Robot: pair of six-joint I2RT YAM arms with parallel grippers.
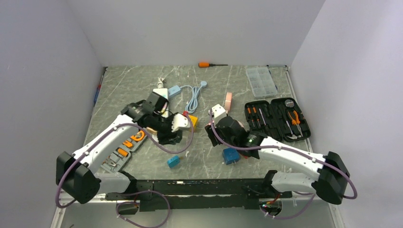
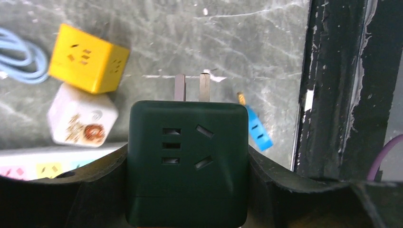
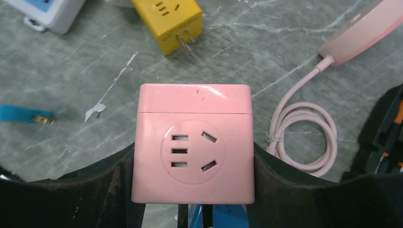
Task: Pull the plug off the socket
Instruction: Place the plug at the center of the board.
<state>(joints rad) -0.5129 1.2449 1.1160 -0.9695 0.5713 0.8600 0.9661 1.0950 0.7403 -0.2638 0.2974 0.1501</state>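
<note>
My left gripper (image 2: 186,180) is shut on a dark green cube plug (image 2: 186,152). Its two metal prongs (image 2: 192,88) point away from me, bare and in the air above the table. A white strip with pink and yellow outlets shows only at the lower left, beside and behind the green plug. From above, the left gripper (image 1: 170,137) hangs near mid-table and the arm hides part of the strip. My right gripper (image 3: 192,183) is shut on the socket, a pink cube, held above a blue cube (image 3: 223,216).
A yellow cube (image 1: 192,122), a white cube (image 1: 180,122) and two blue cubes (image 1: 173,161) (image 1: 231,155) lie loose mid-table. A pink strip (image 3: 361,31) with coiled cord, an open tool case (image 1: 278,118), a clear box (image 1: 261,80) and a light-blue strip (image 1: 174,90) lie farther back.
</note>
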